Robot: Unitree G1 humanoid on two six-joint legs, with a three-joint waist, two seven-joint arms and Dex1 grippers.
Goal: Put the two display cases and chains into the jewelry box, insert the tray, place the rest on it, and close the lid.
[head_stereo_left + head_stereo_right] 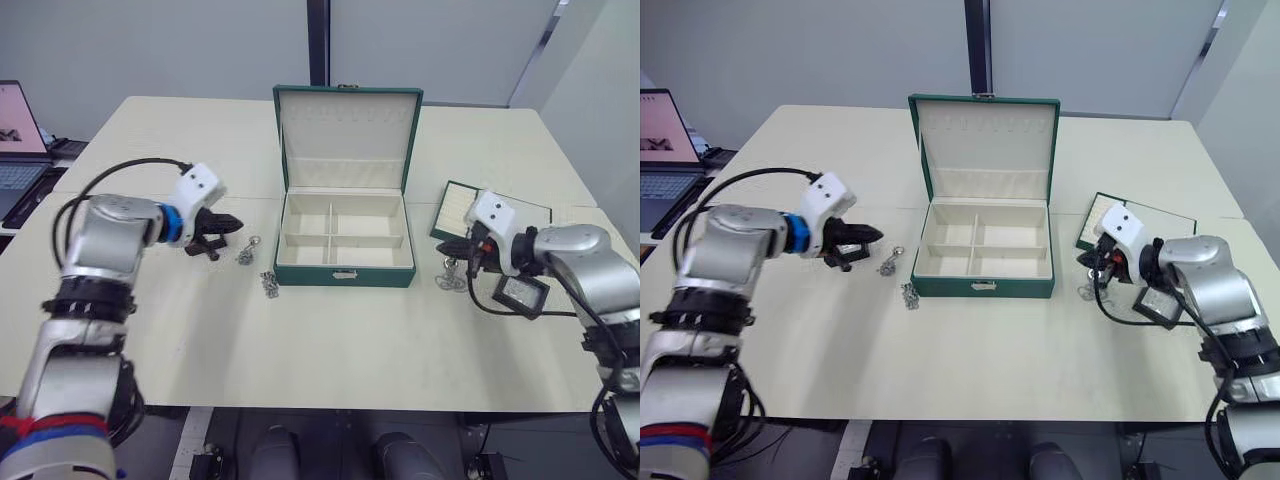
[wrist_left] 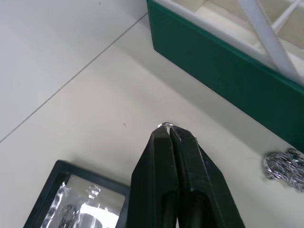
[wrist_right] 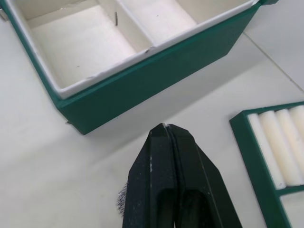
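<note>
- Head views: The green jewelry box (image 1: 345, 240) sits in the middle of the table (image 1: 330, 350) with its lid (image 1: 346, 137) standing open. All four little rooms inside look empty, so I think the job is just starting.
- Head views: The left gripper (image 1: 232, 224) hangs low over the table to the left of the box. A display case (image 1: 205, 243) lies just under it. A small silver piece (image 1: 248, 251) and a chain (image 1: 269, 284) lie between that gripper and the box.
- Head views: The right gripper (image 1: 452, 250) is to the right of the box, just above another chain (image 1: 450, 281). The tray (image 1: 462, 206) with the soft rolls lies behind it. A second display case (image 1: 522, 294) lies near that arm.
- Left wrist view: The left gripper's fingers (image 2: 161, 175) are pressed tight together. A tiny silver bit peeks out at the tips. I cannot tell if it is pinched.
- Right wrist view: The right gripper's fingers (image 3: 164, 175) are squeezed together too, with nothing seen between them.
- Next, I think each gripper must open, come down on a chain or a case, and carry it into the box.
</note>
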